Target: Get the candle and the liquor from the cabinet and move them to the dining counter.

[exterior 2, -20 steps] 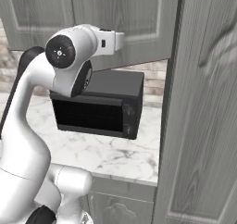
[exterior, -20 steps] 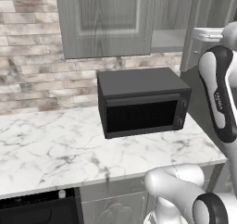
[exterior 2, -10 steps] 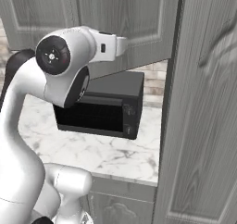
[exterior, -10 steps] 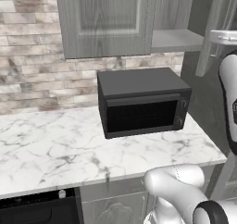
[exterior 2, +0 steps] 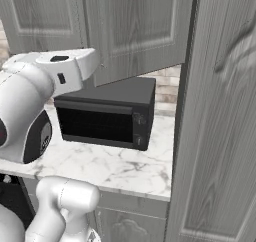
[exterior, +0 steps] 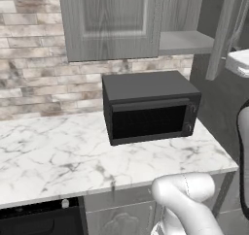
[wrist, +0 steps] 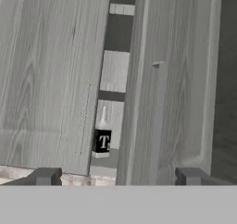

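Tool (wrist: 117, 177) has sprung open; liquor (wrist: 102, 137) inside cabinet (wrist: 51, 79) (door ajar).

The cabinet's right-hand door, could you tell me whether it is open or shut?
Open: the door swings out towards the camera, and the cabinet shows its bare inner shelf beside the shut left door.

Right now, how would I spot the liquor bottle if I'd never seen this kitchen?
Find the grey wood-grain cabinet on the wall above the black microwave. In the hand view, look through the narrow gap between its doors: the liquor is the pale bottle with a black lettered label and white slim neck.
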{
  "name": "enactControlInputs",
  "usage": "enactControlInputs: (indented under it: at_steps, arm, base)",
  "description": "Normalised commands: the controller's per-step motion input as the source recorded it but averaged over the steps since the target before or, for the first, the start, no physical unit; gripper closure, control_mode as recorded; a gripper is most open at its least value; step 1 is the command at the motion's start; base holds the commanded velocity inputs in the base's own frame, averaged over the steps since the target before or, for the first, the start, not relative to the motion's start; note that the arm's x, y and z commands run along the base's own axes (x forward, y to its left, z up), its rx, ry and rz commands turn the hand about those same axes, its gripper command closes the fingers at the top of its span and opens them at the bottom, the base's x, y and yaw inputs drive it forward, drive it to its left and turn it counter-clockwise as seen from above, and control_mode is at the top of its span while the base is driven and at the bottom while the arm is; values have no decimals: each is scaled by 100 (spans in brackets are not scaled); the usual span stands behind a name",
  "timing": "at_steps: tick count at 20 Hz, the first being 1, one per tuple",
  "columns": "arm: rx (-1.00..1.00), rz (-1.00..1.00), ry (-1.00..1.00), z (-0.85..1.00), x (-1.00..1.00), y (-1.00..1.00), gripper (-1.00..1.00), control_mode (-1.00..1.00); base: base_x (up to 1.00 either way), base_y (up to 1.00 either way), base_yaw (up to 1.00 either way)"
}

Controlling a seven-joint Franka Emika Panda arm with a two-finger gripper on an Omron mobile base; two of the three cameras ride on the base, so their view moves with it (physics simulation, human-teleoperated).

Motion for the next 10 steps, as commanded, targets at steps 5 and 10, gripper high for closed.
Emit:
enactControlInputs:
  at_steps: [5, 10]
  arm:
    - [-28, -11, -1, 0, -21, 100, -100, -100]
    - [-35, -16, 5, -2, 9, 94, -100, -100]
  base:
    - [0, 0, 0]
    - [0, 0, 0]
